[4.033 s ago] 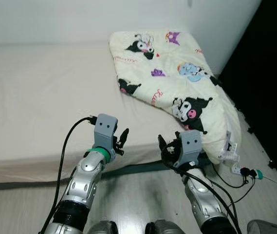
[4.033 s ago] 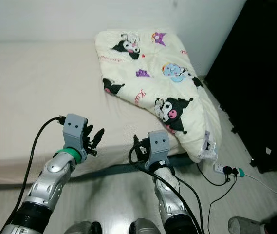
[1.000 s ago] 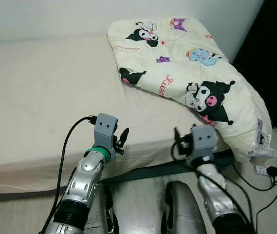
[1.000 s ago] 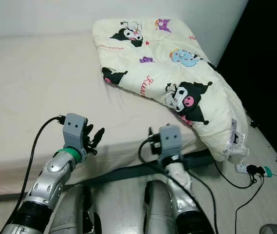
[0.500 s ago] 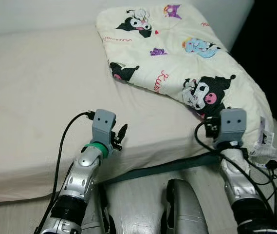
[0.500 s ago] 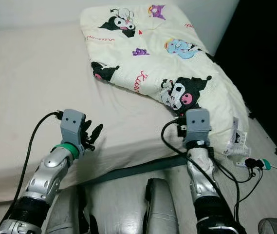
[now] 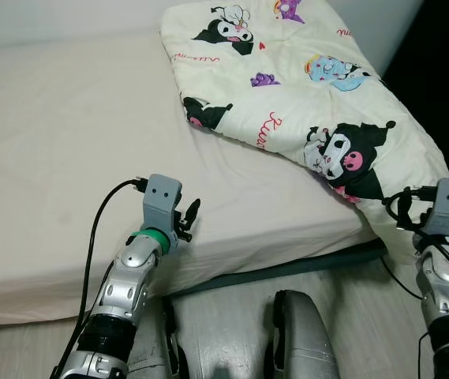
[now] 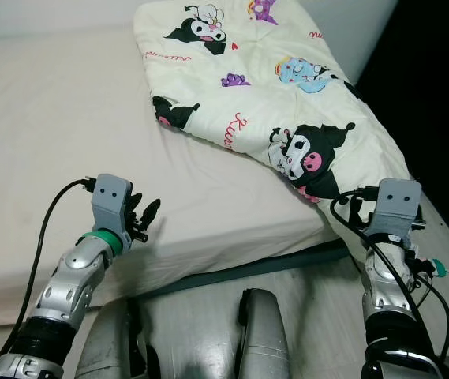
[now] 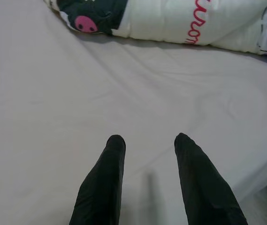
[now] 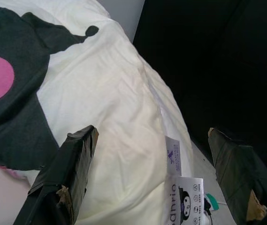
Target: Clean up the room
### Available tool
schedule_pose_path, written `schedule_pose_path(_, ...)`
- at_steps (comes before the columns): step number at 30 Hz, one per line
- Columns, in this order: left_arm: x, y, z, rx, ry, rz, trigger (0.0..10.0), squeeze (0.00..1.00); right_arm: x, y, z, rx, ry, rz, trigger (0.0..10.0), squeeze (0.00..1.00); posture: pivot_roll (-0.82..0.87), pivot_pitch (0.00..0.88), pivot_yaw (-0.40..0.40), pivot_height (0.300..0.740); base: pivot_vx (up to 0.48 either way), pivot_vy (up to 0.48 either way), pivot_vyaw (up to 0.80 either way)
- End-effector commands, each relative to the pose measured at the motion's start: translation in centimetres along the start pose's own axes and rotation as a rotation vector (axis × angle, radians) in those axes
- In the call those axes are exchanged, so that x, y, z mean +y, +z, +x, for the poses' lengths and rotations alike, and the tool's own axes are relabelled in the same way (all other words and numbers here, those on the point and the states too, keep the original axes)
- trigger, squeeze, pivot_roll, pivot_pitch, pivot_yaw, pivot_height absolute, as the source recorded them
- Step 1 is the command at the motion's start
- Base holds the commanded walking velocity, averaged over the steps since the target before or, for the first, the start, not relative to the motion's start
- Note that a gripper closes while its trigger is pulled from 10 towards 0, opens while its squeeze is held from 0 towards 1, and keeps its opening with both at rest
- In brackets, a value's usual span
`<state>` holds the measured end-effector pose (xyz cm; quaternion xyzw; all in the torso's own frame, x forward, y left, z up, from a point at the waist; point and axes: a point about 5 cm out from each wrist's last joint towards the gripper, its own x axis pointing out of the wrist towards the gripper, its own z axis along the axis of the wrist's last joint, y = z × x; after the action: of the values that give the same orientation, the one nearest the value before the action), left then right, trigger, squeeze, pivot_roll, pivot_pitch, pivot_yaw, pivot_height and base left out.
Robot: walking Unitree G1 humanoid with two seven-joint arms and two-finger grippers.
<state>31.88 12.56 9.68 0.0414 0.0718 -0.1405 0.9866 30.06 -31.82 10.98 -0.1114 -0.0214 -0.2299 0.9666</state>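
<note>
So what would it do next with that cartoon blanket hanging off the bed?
Probably ease the right gripper forward and close on the blanket. Its fingers are spread wide, the drooping edge with the care tag lies between them, and nothing is gripped yet. The left gripper hovers open over the sheet.

Cartoon-print quilt (image 7: 311, 95) cut off at the top edge, its hanging corner hidden behind the right arm at lower right, bed (image 7: 58, 142) cut by left edge, care label (image 10: 186, 200) print too small to read, running off the bottom edge.

Soft quilted comforter (image 7: 311, 87) (matt cloth)
</note>
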Motion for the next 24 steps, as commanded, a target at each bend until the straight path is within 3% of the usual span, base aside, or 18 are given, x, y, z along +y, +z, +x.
schedule_pose_path(1,0.2,-0.5,-0.2,0.025,0.006,-0.005,10.0,0.0,-0.8,-0.8,-0.3,0.03,-0.023,-0.012,10.0,1.0,-0.03,0.107,0.07,0.595,0.0,0.0,0.0)
schedule_pose_path(5,0.4,-0.5,-0.3,0.03,0.006,0.001,10.0,0.0,-0.2,-0.9,-0.3,0.024,0.044,0.03,10.0,1.0,-0.02,0.122,0.082,0.595,0.0,0.0,0.0)
schedule_pose_path(11,0.9,-0.3,-0.4,0.034,0.013,0.007,10.0,0.0,0.0,-1.5,0.0,0.073,0.038,0.059,10.0,1.0,-0.01,0.144,0.091,0.595,0.0,0.0,0.0)
schedule_pose_path(13,1.1,-0.2,-0.6,0.034,0.014,0.007,10.0,0.0,-0.1,-1.5,0.2,0.088,0.038,0.078,10.0,0.0,0.01,0.165,0.101,0.595,0.0,0.0,0.0)
schedule_pose_path(24,1.1,0.2,-1.0,0.033,0.011,0.01,10.0,0.0,-0.1,-0.2,1.3,0.058,0.066,0.08,10.0,0.0,0.03,0.22,0.109,0.595,0.0,0.0,0.0)
